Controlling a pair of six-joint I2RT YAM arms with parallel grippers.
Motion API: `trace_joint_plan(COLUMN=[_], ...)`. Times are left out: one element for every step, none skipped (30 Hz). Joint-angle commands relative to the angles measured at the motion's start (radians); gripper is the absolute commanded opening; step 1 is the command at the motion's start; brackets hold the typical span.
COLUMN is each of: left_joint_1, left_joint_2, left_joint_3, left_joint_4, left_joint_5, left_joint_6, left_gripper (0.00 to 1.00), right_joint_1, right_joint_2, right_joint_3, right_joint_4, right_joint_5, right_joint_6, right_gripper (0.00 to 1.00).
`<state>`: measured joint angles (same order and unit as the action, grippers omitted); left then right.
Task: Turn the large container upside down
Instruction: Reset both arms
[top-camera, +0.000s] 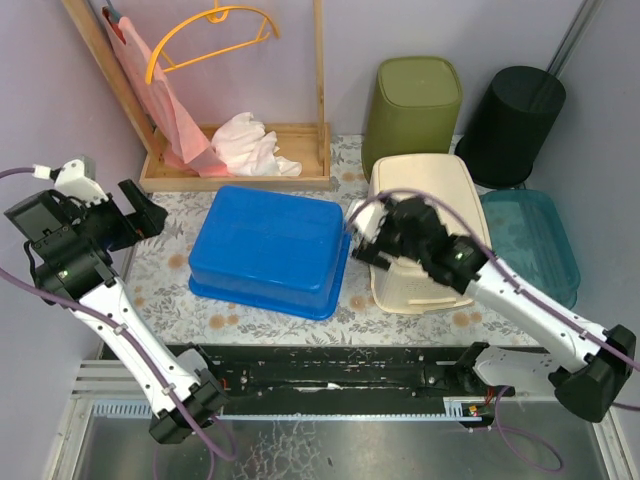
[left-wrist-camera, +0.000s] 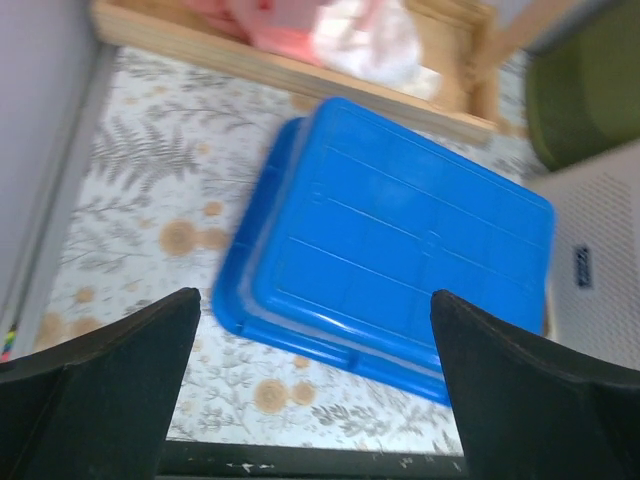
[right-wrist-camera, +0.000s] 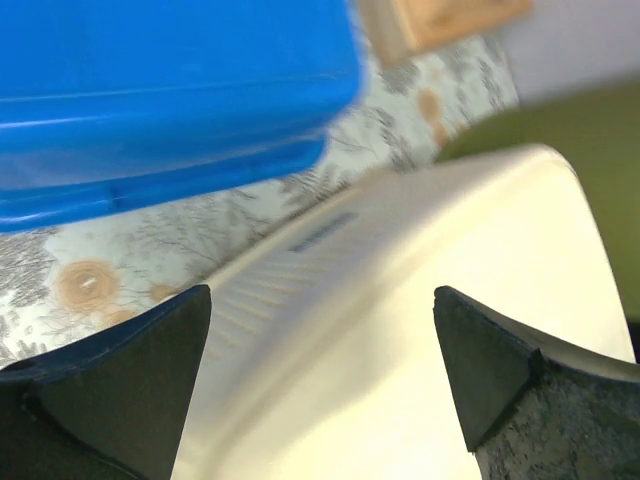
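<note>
The large container (top-camera: 268, 250) is a blue plastic tub lying bottom-up on the flowered table, rim down. In the left wrist view the container (left-wrist-camera: 400, 250) fills the middle; in the right wrist view its edge (right-wrist-camera: 150, 90) shows at the upper left. My left gripper (top-camera: 140, 215) hovers open to the left of it, apart from it, and in the wrist view the left gripper (left-wrist-camera: 312, 300) holds nothing. My right gripper (top-camera: 362, 232) is open by the tub's right edge, over a cream basket. In its own wrist view the right gripper (right-wrist-camera: 320, 292) is empty.
The cream basket (top-camera: 430, 180) lies upside down right of the tub. Behind it stand an olive bin (top-camera: 412, 100) and a black bin (top-camera: 512, 120). A teal tray (top-camera: 530, 240) lies far right. A wooden rack (top-camera: 240, 180) with cloths stands at the back left.
</note>
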<state>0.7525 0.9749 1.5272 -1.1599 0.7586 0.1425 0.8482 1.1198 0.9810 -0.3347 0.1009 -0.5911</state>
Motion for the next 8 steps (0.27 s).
trace_joint_plan(left_joint_1=[-0.002,-0.001,0.001,0.002,0.003,0.003,0.002,0.003], left_joint_2=[0.052,0.062,0.066,0.066,0.065,0.061,0.058,0.056], left_joint_3=[-0.084,-0.108,-0.137,-0.158,-0.167,-0.171,-0.175,-0.179], left_joint_4=[0.214,0.218,0.226,0.228,0.229,0.231,0.236,0.238], left_joint_5=[-0.320,-0.337,-0.324,-0.303,-0.294,-0.300,-0.303,-0.301], left_joint_6=[-0.183,-0.196,-0.198,-0.188,-0.175,-0.165,-0.157,-0.152], left_gripper=[0.97,0.97,0.96,0.96,0.96,0.96,0.97,0.97], right_joint_1=[-0.186,-0.187,-0.187,-0.187,-0.187,-0.187,-0.187,-0.187], right_joint_2=[0.001,-0.028,-0.059,-0.083,-0.097,-0.115,-0.129,-0.126], right_joint_3=[0.174,0.148,0.124,0.102,0.078,0.048,0.014,-0.003], right_joint_4=[-0.216,-0.202,-0.184,-0.171,-0.163,-0.141,-0.088,-0.017], right_joint_5=[-0.112,-0.100,-0.088,-0.075,-0.062,-0.043,0.013,0.098], right_joint_6=[0.165,0.198,0.225,0.246,0.247,0.250,0.271,0.315], right_gripper=[0.99,0.99,0.99,0.99,0.99,0.99,0.99,0.99])
